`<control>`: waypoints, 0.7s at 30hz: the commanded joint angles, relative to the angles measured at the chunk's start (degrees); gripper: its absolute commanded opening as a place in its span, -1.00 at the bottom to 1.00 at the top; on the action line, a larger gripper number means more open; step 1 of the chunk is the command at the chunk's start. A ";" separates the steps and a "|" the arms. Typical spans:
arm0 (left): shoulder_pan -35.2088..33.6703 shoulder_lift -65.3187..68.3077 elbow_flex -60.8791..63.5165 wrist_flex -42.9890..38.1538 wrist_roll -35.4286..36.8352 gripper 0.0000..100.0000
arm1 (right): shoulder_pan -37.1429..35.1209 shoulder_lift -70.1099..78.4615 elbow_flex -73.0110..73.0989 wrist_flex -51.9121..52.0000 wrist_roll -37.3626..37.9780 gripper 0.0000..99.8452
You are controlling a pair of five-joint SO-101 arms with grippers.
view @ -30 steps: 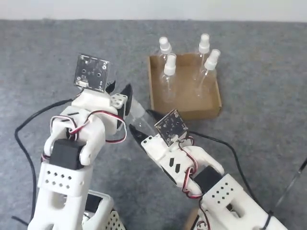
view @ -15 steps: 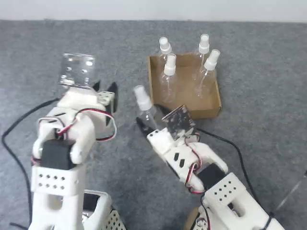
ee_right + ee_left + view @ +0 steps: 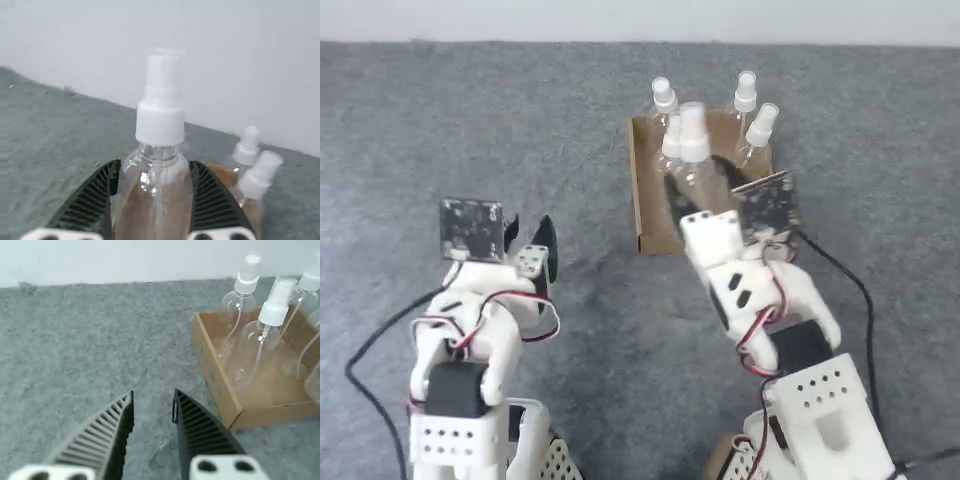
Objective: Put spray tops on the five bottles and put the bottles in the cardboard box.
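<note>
The right gripper is clenched on a clear spray bottle. Its fingers are pressed on either side of the body below the shoulder. The white spray top is thereby left free, and the bottle is held roughly upright, ready to be set down on its base. It is held over the 9 o'clock side of the cardboard box, close beside one of the four capped bottles standing inside. Whether its base touches the box floor cannot be told. Bare cardboard is seen toward the box's 6 o'clock wall, so room for a fifth bottle is judged to exist. Only lowering and release are judged to be outstanding.

The left gripper is empty, with its fingers parted by a narrow gap. It is placed over bare surface at 9 o'clock of the box and well apart from it, presumably so that the other arm's path is not crossed.

The tabletop is covered in grey, carpet-like felt. A plain pale wall is seen along its 12 o'clock edge. Black cables are trailed beside the arm bases.
</note>
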 commanded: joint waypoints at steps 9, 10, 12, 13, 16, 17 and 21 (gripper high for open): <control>0.26 -5.54 4.88 -6.24 0.70 -0.77 | 3.56 17.80 -3.96 -19.47 -0.44 -0.99; 0.26 -5.54 4.88 -6.24 0.70 -0.77 | 3.56 19.56 -3.78 -21.32 -0.44 -0.99; 0.26 -5.54 4.88 -6.24 0.62 -0.77 | 3.47 21.93 -3.08 -24.84 -0.44 -0.99; 0.26 -5.54 4.88 -6.24 0.62 -0.77 | 3.56 22.64 -2.73 -25.80 -0.44 -0.99; 0.26 -5.54 4.88 -6.24 0.62 -0.77 | 4.62 23.52 -1.41 -26.86 -0.44 -0.99; 0.26 -5.54 4.88 -6.24 0.62 -0.77 | 4.88 23.52 -1.05 -26.95 -0.44 -0.99; 0.26 -5.54 4.88 -6.24 0.62 -0.77 | 5.85 23.69 0.97 -29.05 -0.44 -0.99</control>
